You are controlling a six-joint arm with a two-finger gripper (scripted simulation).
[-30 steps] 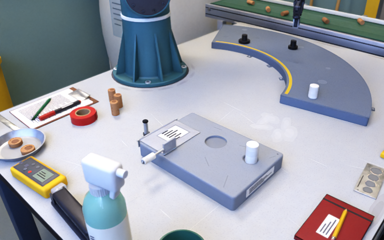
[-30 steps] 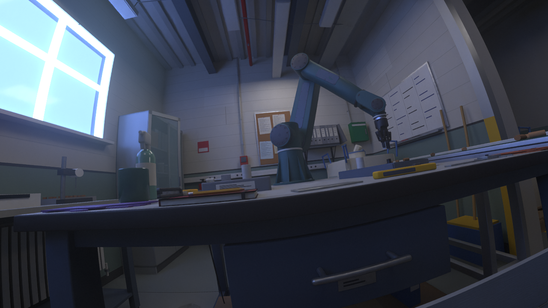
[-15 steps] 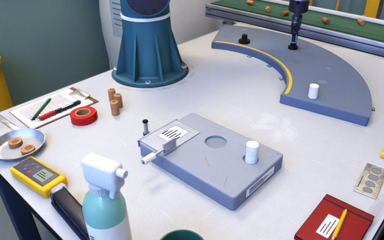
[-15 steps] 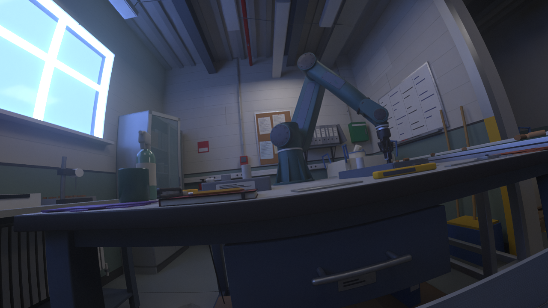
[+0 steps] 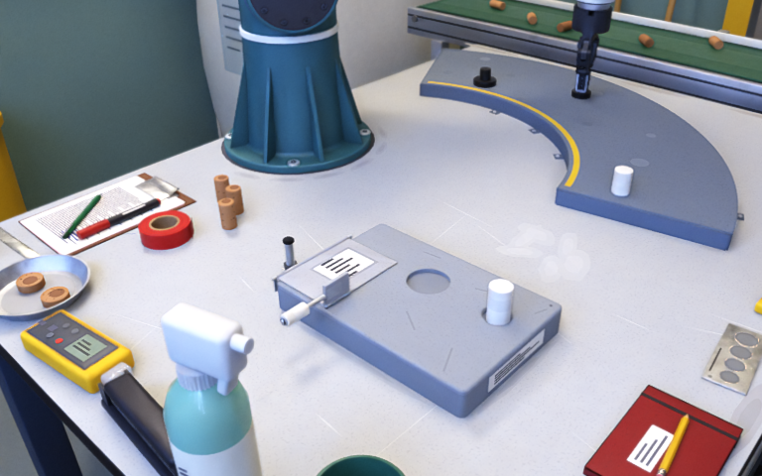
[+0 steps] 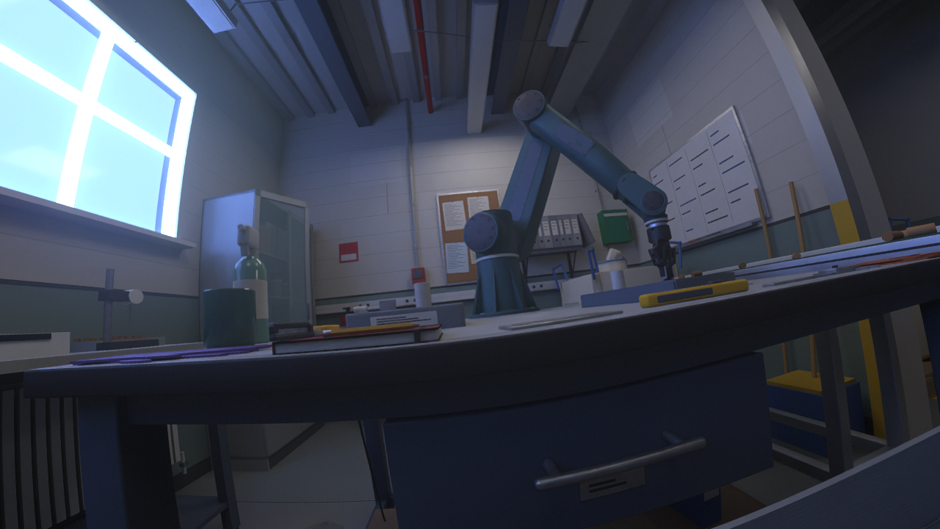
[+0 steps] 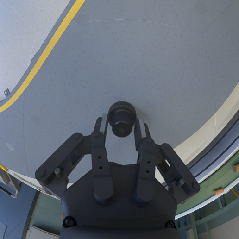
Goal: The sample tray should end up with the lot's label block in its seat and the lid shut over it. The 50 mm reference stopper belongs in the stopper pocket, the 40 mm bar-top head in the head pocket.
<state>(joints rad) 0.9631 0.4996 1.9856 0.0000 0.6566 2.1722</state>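
Note:
My gripper [image 5: 581, 85] [image 7: 121, 126] stands open at the far end of the curved grey platform [image 5: 612, 140], lowered around a black bar-top head [image 5: 581, 93] [image 7: 121, 118] that sits on the platform between its fingers. A second black head [image 5: 484, 77] stands further left on the platform. A white stopper [image 5: 621, 181] stands near the platform's front end. On the grey sample tray [image 5: 418, 314] at mid-table, the lid [image 5: 348, 262] lies shut, another white stopper [image 5: 499, 302] stands in the right pocket, and the round middle pocket [image 5: 428, 281] holds nothing.
The arm's blue base [image 5: 295, 90] rises at the back left. A conveyor [image 5: 618, 33] with corks runs behind the platform. A spray bottle [image 5: 208, 393], yellow meter [image 5: 76, 348], red tape roll [image 5: 166, 229], three corks [image 5: 228, 201] and a red notebook [image 5: 663, 438] lie around the tray.

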